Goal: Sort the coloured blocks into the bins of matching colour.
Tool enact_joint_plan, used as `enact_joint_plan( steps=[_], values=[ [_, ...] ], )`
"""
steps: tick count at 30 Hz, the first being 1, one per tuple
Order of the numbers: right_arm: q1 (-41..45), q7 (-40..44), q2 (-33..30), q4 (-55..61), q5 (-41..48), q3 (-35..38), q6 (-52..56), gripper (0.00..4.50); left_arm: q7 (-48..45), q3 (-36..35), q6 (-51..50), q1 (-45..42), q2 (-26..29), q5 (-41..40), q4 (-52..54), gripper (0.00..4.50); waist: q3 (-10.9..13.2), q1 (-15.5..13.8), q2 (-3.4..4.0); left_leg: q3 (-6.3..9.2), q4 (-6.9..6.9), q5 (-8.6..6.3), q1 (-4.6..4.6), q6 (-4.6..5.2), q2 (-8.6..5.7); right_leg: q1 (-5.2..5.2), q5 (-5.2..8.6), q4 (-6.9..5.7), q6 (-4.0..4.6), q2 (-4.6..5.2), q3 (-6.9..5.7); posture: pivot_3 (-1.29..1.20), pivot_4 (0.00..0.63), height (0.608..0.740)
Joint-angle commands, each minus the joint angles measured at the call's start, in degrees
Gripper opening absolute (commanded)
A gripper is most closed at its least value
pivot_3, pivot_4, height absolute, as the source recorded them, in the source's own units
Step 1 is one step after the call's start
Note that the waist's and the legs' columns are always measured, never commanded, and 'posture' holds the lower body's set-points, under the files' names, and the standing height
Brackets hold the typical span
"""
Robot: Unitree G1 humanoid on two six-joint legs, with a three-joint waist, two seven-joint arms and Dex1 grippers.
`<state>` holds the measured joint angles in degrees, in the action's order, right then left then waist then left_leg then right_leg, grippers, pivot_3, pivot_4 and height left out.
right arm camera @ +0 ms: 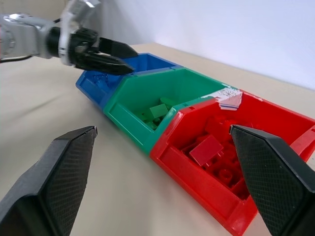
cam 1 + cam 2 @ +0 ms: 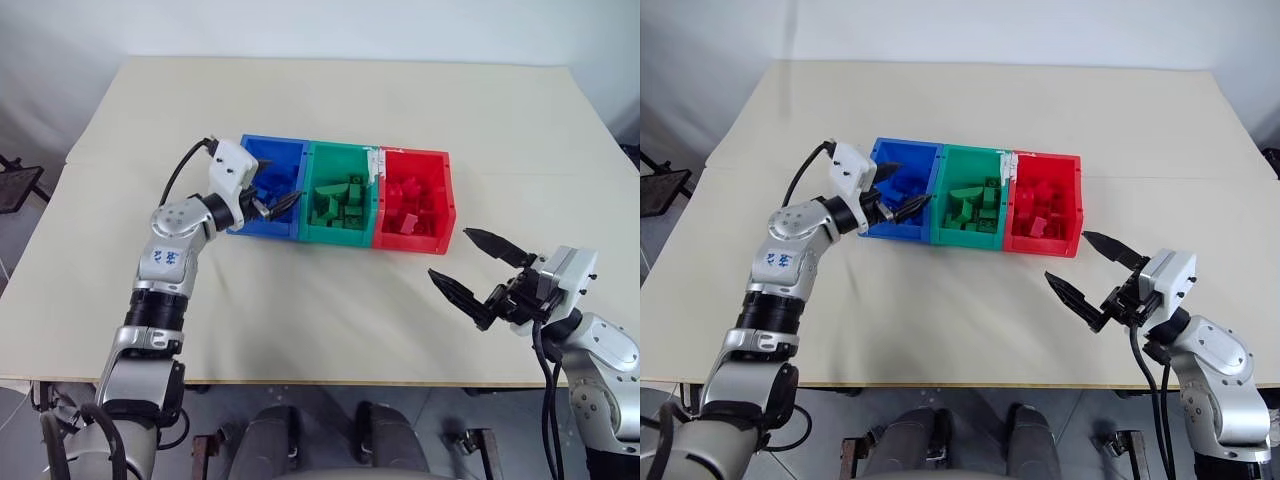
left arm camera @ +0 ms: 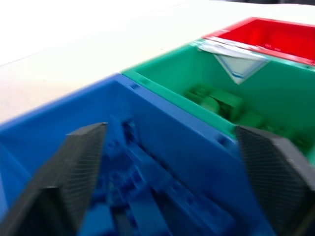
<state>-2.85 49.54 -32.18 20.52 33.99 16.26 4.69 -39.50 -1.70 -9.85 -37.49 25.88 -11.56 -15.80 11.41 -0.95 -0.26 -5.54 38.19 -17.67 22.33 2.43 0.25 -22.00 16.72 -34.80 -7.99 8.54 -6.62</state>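
Now left end effector (image 2: 283, 204) hovers, fingers spread, over blue bin (image 2: 262, 225).

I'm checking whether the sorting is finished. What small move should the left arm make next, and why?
Probably draw the left gripper back from the blue bin. Its fingers stand open and empty over that bin, the blue, green and red blocks lie in their matching bins, and I see no loose block on the table.
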Motion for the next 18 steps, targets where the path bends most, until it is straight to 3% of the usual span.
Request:
enact_joint_plan(
  steps=[1,8,13,18],
  values=[
    [0.78,2.64,-1.0,-0.79,0.57,0.79,-1.77,4.5,-3.56,-5.64,0.43,7.56,5.71,-3.51,10.03,4.48,0.0,0.19,0.0,0.0,0.01,0.01,0.0,-0.01,0.02,0.0,0.0,0.0,0.0,0.0,0.0,0.0,0.15,0.74],
    [1.42,8.71,-3.36,-5.78,-0.37,1.14,-3.9,4.5,-13.99,-14.79,4.17,26.36,16.08,-8.96,18.87,4.48,0.01,0.9,0.02,0.07,0.0,-0.01,-0.06,-0.03,0.06,0.07,0.0,0.04,0.01,0.06,0.05,0.0,0.15,0.74],
    [0.46,12.47,-5.02,-7.65,-0.05,1.46,-4.21,4.5,-15.29,-19.0,9.6,33.51,17.39,-7.98,15.02,4.48,0.02,0.74,0.03,0.09,-0.02,-0.16,-0.07,-0.13,0.05,0.06,0.0,0.12,0.02,0.15,0.1,0.0,0.15,0.74],
    [-1.01,15.37,-6.02,-9.39,-1.04,1.2,-5.72,4.5,-14.64,-19.94,9.56,34.95,16.59,-9.33,14.42,4.48,0.02,0.81,0.03,0.08,-0.04,-0.19,-0.09,-0.14,0.08,0.05,0.0,0.12,0.02,0.16,0.09,0.0,0.15,0.74]
  ],
)
